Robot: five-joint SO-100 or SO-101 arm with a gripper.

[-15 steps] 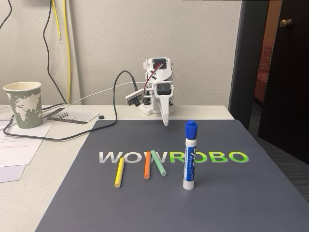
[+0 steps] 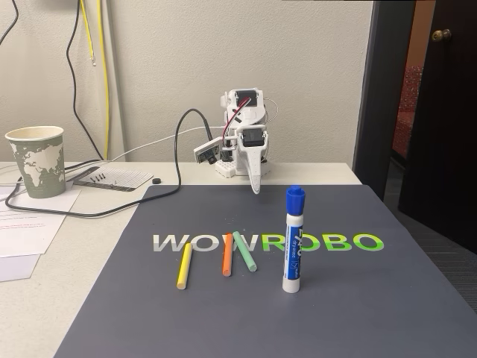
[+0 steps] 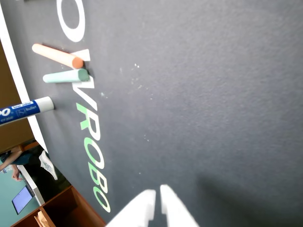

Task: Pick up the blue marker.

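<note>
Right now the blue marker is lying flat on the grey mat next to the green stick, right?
Not quite. In the fixed view the blue marker is standing upright, cap on top, on the grey mat, next to the green stick.

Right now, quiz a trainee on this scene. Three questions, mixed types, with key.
1. True or false: the blue marker lies flat on the mat.
2. In the fixed view, which stick is nearest the marker? A) yellow stick B) orange stick C) green stick
3. Fill in: the hand has its fingertips nearly ____.

Key: 1 false, it stands upright, cap up; 2 C; 3 together.
</note>
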